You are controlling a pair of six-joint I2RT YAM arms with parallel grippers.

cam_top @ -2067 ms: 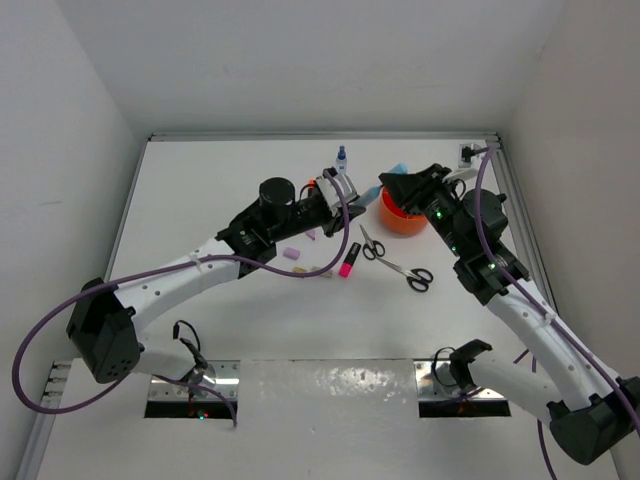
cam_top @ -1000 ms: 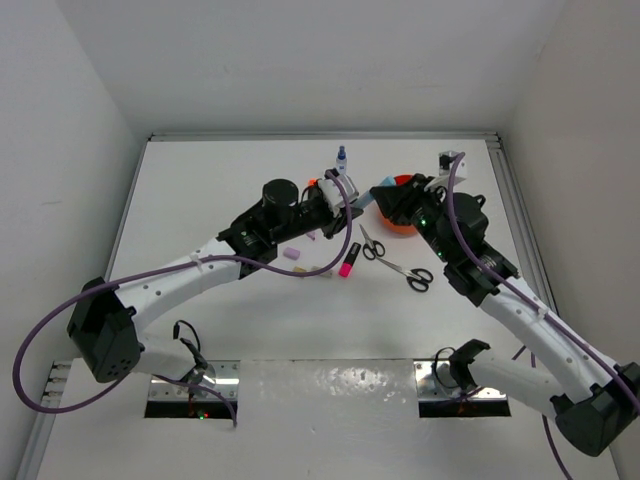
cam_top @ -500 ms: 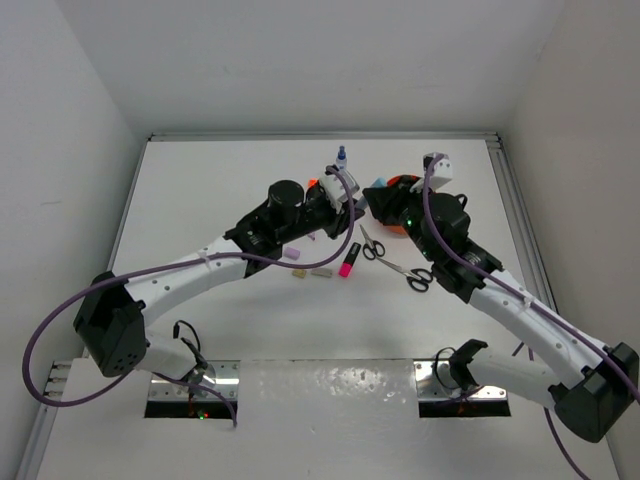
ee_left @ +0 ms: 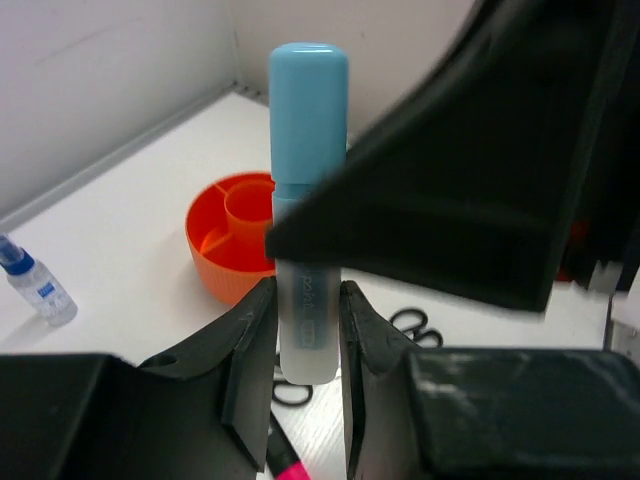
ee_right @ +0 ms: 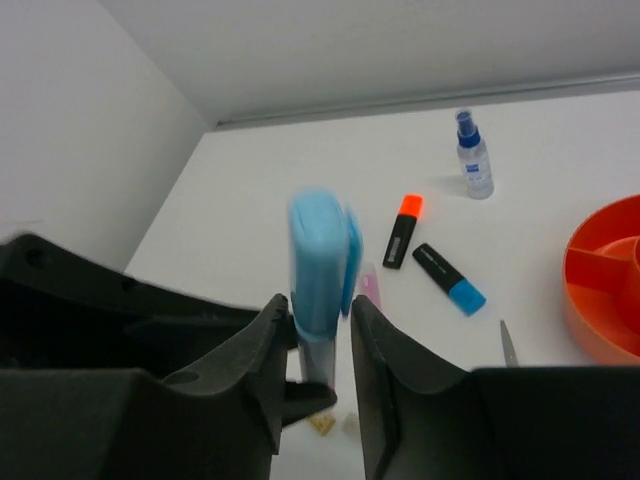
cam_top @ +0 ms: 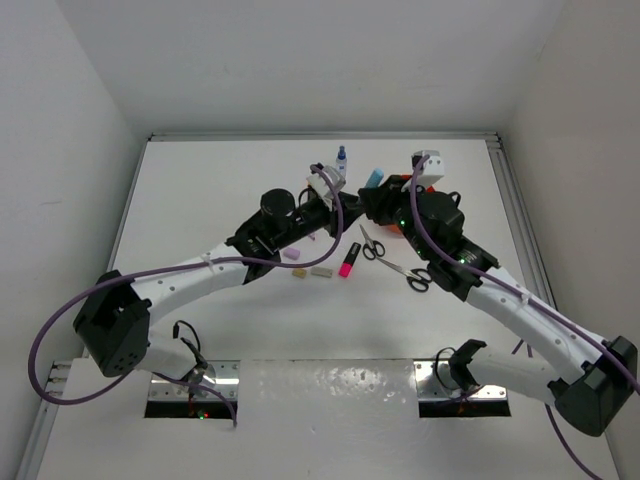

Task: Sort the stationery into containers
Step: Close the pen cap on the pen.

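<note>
A light-blue-capped marker [cam_top: 375, 178] with a frosted body stands upright in mid-air between both grippers. My left gripper [cam_top: 347, 196] is shut on its lower body [ee_left: 308, 330]. My right gripper [cam_top: 372, 196] stands around the blurred cap [ee_right: 320, 255] with its fingers slightly apart. The orange tub [ee_left: 215, 262] lies beyond, mostly hidden by my right arm in the top view [cam_top: 397, 228], and shows at the right edge of the right wrist view [ee_right: 600, 300]. Two scissors [cam_top: 372, 245] [cam_top: 416, 277], a pink-capped marker [cam_top: 349, 259] and small erasers [cam_top: 321, 271] lie on the table.
A blue-capped bottle [cam_top: 341, 160] stands near the back wall. An orange-capped marker [ee_right: 402, 230], a blue-capped marker [ee_right: 450, 280] and a lilac marker [ee_right: 368, 285] lie under the grippers. White walls close the table on three sides.
My right gripper carried the light-blue marker leftward from over the tub. My left gripper stayed closed on its body.
</note>
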